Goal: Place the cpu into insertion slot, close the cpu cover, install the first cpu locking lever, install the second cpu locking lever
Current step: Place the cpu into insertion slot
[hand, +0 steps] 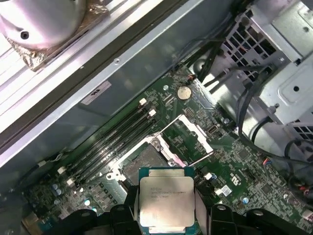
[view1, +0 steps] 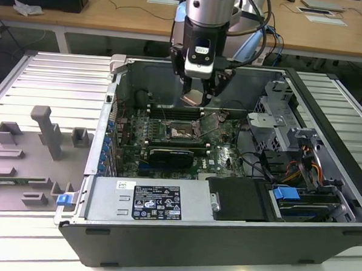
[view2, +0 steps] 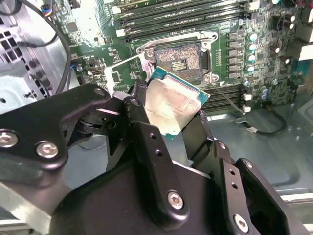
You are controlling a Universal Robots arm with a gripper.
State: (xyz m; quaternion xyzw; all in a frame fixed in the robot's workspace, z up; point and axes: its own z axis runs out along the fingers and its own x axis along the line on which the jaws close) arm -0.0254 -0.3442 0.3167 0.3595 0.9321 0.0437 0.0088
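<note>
While the cpu (view1: 193, 99) was clamped by its edges in the clenched gripper (view1: 197, 94), it was held in the upper middle of the exterior view, above the open case (view1: 181, 245) and clear of the insertion slot (view1: 182, 132). The cpu cover (hand: 198, 132) was seen tilted up.

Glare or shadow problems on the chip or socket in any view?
Exterior view: the table is washed out by glare at the edge nearest the camera, while the socket lies dim inside the case. Second wrist view: the chip shows patchy reflections on top; socket evenly lit. First wrist view: chip evenly lit, no glare; socket darker.
</note>
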